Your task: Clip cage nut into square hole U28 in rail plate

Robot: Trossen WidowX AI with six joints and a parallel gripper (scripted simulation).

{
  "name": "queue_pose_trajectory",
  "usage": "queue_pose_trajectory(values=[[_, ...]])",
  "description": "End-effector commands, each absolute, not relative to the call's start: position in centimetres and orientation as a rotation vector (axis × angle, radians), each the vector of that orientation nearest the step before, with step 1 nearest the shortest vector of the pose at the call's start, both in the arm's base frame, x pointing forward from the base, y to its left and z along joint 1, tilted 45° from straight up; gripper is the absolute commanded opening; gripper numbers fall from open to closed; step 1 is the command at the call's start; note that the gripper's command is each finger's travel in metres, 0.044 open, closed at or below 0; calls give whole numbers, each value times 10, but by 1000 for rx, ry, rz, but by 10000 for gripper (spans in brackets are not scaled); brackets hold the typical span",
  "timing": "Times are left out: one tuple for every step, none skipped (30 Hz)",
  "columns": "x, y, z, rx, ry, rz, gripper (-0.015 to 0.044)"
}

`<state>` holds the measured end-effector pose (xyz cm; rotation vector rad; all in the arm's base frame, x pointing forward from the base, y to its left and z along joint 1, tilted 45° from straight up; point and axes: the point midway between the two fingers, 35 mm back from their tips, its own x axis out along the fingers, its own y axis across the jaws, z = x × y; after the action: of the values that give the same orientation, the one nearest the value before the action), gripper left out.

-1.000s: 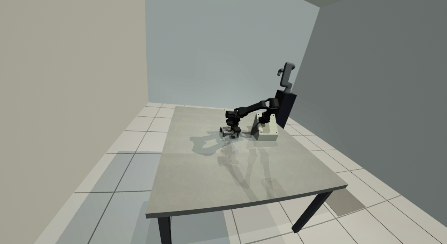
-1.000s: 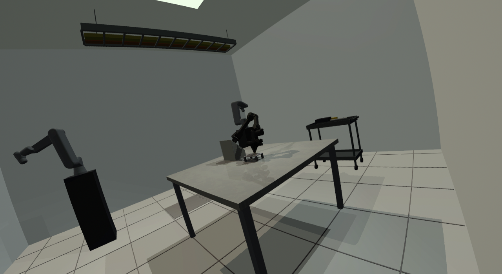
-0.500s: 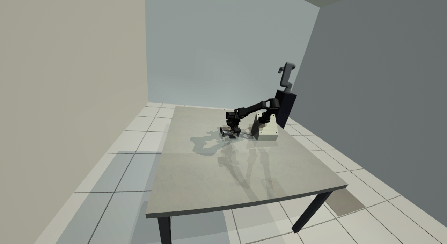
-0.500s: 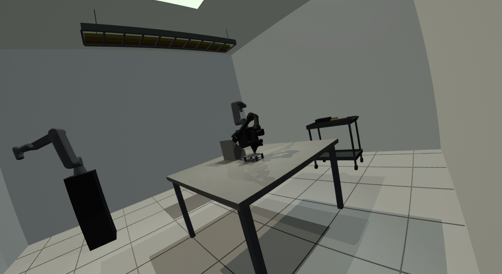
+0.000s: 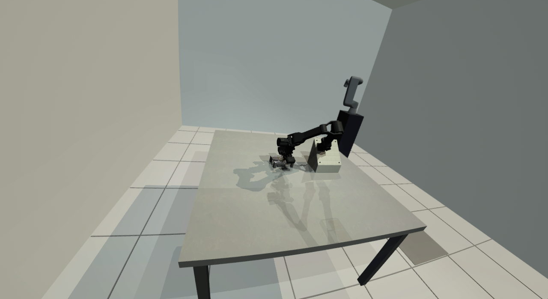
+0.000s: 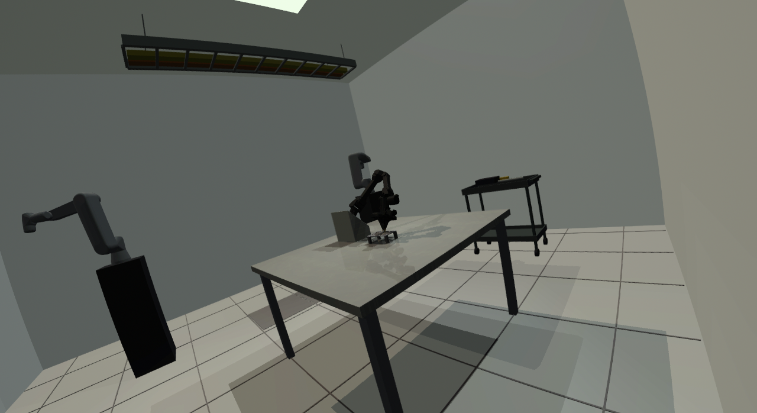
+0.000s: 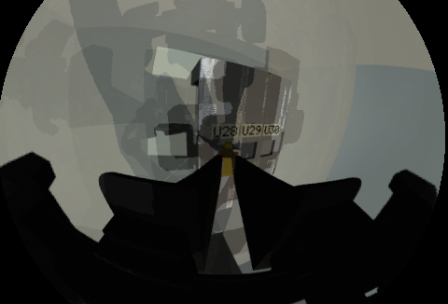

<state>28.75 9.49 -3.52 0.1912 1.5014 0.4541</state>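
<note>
The gripper (image 5: pixel 284 158) (image 6: pixel 384 230) (image 7: pixel 227 160) grips the yellowish cage nut (image 7: pixel 227 166) beside the U28 label (image 7: pixel 225 131); the rail plate (image 7: pixel 235 101) lies beneath. Whether the wings enter the hole is hidden.

We read the place as a robotics lab or workshop: grey robot arms (image 5: pixel 351 92) (image 6: pixel 95 222) on black pedestals (image 5: pixel 346 132) (image 6: pixel 135 315), a wheeled cart (image 6: pixel 500 186), a tiled floor (image 5: pixel 153 216) (image 6: pixel 592 257), plain walls.

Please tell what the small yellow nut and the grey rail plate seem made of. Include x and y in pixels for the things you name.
Small yellow nut (image 7: pixel 227 166): probably brass-coloured metal, given its golden tone; painted plastic is possible.
Grey rail plate (image 7: pixel 207 94): likely polished metal, with bright streaks and mirrored dark shapes.
</note>
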Motion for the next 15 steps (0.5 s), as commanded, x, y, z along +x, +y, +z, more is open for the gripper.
queue_pose_trajectory(values=[[288,95,-35,184,1500,440,25],[288,95,-35,181,1500,438,25],[288,95,-35,181,1500,437,25],[288,95,-35,180,1500,437,25],[288,95,-35,180,1501,437,25],[288,95,-35,179,1501,436,25],[288,95,-35,178,1501,434,25],[288,95,-35,176,1501,433,25],[288,95,-35,175,1501,431,25],[288,96,-35,173,1501,429,25],[288,96,-35,171,1501,426,25],[288,96,-35,168,1501,424,25],[288,96,-35,168,1501,423,25],[288,96,-35,168,1501,423,25],[288,96,-35,167,1501,423,25]])
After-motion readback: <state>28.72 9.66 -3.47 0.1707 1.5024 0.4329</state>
